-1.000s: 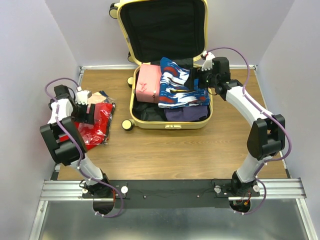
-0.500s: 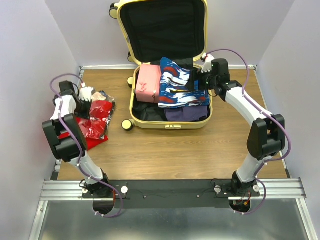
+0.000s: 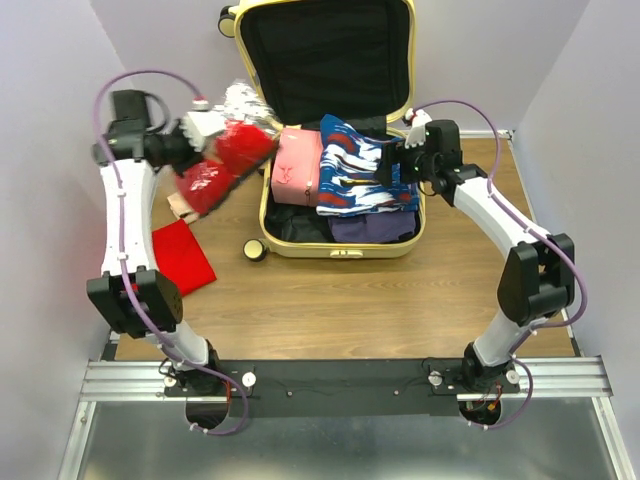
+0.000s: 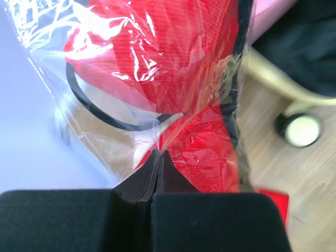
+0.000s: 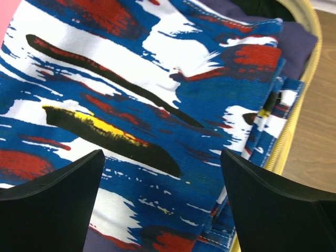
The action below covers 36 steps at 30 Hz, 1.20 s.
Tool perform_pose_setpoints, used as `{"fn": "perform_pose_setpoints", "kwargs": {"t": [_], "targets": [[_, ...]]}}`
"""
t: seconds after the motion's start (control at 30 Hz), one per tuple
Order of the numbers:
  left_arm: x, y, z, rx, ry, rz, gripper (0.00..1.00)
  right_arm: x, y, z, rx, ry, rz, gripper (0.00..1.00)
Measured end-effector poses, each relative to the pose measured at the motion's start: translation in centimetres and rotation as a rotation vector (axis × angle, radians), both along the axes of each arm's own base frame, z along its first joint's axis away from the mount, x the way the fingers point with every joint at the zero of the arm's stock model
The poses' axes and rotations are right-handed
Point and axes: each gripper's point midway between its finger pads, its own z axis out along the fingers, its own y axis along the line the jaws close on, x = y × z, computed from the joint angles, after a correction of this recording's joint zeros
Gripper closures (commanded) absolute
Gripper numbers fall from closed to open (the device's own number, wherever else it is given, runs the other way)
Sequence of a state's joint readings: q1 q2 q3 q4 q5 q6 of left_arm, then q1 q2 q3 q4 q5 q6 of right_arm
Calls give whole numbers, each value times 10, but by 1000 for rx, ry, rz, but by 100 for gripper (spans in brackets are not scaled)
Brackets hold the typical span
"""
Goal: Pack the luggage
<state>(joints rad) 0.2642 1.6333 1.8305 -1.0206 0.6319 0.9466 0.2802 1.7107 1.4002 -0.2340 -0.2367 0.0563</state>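
Note:
The luggage [image 3: 340, 250] lies open at the back of the table, pale yellow with black lining, its lid [image 3: 325, 60] upright. Inside are a pink pouch [image 3: 296, 165], a blue, white and red patterned cloth [image 3: 355, 170] and a purple garment [image 3: 370, 228]. My left gripper [image 3: 218, 132] is shut on a clear plastic bag with red clothing [image 3: 228, 160], held in the air just left of the luggage's left rim. In the left wrist view the jaws [image 4: 159, 153] pinch the bag's film [image 4: 173, 63]. My right gripper [image 5: 161, 153] stands open just over the patterned cloth [image 5: 131, 105].
A folded red cloth [image 3: 183, 258] lies on the table at the left, with a tan packet [image 3: 183, 208] behind it. A luggage wheel [image 3: 254, 249] juts out at the front left corner. Walls close in on both sides.
My left gripper shut on the bagged red clothing, lifted it off the table and carried it up and right toward the luggage. The right arm has barely moved.

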Motion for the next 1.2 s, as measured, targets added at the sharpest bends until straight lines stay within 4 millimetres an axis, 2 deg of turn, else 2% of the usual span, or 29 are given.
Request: {"fn": "perform_pose_setpoints", "kwargs": {"t": [0.03,0.07,0.1,0.17,0.23,0.3,0.37,0.47,0.57,0.6,0.7,0.8,0.93,1.0,1.07,1.13,1.2], "targets": [[0,-34,7,11,-33,-122,100,0,-2,2,-9,-10,-5,0],[-1,-55,9,18,-53,-205,100,0,-4,4,-16,-18,-10,0],[-5,-87,11,31,-80,-323,100,-1,-5,6,-19,-23,-13,0],[-11,-123,13,51,-123,-469,100,-3,-12,12,-37,-45,-27,0],[-23,-171,12,80,-172,-657,100,-5,-19,19,-47,-65,-41,0],[-34,-208,6,106,-204,-799,100,-8,-28,27,-53,-85,-58,0],[-40,-236,-5,124,-212,-901,100,-11,-42,40,-54,-114,-79,0],[-40,-261,-33,143,-177,-994,100,-15,-53,55,-62,-154,-77,0],[-33,-272,-67,157,-98,-1016,100,-25,-47,63,-58,-169,-7,2],[-28,-273,-83,168,-59,-1015,100,-28,-44,63,-55,-166,20,4],[-22,-269,-114,193,31,-990,100,-40,-31,57,-38,-127,114,7],[-20,-265,-123,208,71,-958,100,-48,-15,53,-25,-99,207,15],[-22,-260,-128,215,94,-915,100,-61,10,52,-27,-105,327,32],[-26,-258,-132,213,107,-896,97,-74,34,50,-33,-112,416,37],[-26,-257,-138,203,114,-870,89,-82,52,44,-38,-112,486,42],[-27,-256,-145,188,119,-848,83,-89,73,28,-42,-90,557,45],[-28,-253,-149,171,124,-832,78,-90,82,10,-49,-53,581,46]]}}
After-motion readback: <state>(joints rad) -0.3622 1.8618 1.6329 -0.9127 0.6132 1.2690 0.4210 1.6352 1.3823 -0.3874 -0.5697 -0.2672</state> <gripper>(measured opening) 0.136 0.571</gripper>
